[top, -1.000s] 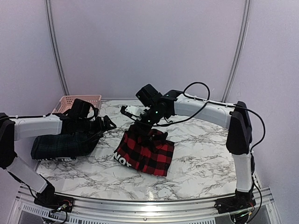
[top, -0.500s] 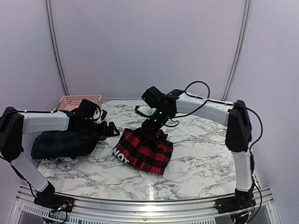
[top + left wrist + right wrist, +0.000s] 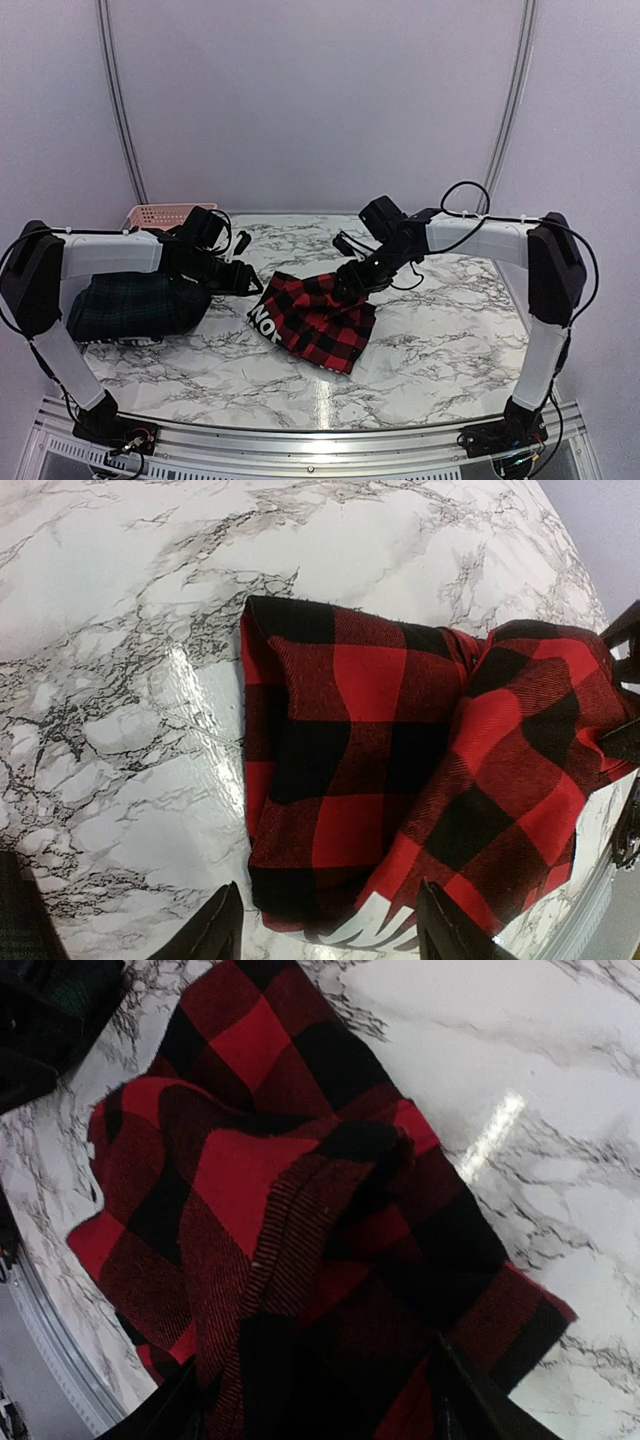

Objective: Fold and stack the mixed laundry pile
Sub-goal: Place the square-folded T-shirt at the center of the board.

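Observation:
A red-and-black checked shirt (image 3: pixel 318 318) with white lettering (image 3: pixel 266 325) lies bunched in the middle of the marble table (image 3: pixel 440 340). My left gripper (image 3: pixel 250 284) is at the shirt's left corner. In the left wrist view that gripper (image 3: pixel 330 932) is open, its fingers on either side of the lettered corner of the shirt (image 3: pixel 350 680). My right gripper (image 3: pixel 350 290) hovers low over the shirt's back right part. Seen from the right wrist, it (image 3: pixel 320 1415) is open, with the rumpled shirt (image 3: pixel 240 1170) right under it. A dark green plaid garment (image 3: pixel 135 305) lies folded at the left.
A pink lattice basket (image 3: pixel 160 214) stands at the back left, behind the left arm. The table's curved metal front rail (image 3: pixel 320 425) runs along the near side. Bare marble shows to the right of the shirt and in front of it.
My right gripper has opened, let go of the shirt's raised top and swung to the right. The shirt has sunk lower. My left gripper has moved right to the shirt's corner, its fingers narrowing.

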Motion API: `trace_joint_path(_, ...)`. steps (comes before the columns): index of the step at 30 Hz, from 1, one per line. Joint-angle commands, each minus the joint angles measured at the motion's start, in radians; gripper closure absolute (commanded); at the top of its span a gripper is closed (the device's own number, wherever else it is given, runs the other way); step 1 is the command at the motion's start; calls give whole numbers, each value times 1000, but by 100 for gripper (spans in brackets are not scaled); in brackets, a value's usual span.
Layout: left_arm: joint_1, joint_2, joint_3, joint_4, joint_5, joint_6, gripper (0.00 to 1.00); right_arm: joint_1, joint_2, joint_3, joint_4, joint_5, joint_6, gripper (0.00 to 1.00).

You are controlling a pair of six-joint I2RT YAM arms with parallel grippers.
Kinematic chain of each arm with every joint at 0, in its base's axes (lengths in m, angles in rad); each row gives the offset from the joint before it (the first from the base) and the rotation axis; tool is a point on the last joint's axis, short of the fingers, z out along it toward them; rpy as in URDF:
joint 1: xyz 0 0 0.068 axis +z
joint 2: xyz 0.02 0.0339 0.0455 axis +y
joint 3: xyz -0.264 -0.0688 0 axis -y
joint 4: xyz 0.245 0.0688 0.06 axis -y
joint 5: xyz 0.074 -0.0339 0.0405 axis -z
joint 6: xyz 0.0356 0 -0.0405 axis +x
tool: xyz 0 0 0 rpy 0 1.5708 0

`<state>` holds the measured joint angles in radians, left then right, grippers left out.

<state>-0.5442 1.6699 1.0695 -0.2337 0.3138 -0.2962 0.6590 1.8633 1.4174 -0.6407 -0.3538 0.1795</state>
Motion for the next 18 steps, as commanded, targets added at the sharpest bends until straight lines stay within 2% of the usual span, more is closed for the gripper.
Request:
trace_joint_path(1,0,12,30,-18,31,42,37,9,88,196,59,-112,-12,29)
trace_joint_path(6,-10,-4,19,32,85,55,25,13,204,390,71,-233,-1,21)
trace_joint_path(11,-8,51,42,66,79,26,25,24,307,578,40,-331,13,3)
trace_joint_path(15,-8,123,102,76,66,17,30,5,245,539,108,-308,59,1)
trace_joint_path(18,-9,172,154,91,102,35,38,-26,162,472,131,-242,78,2)
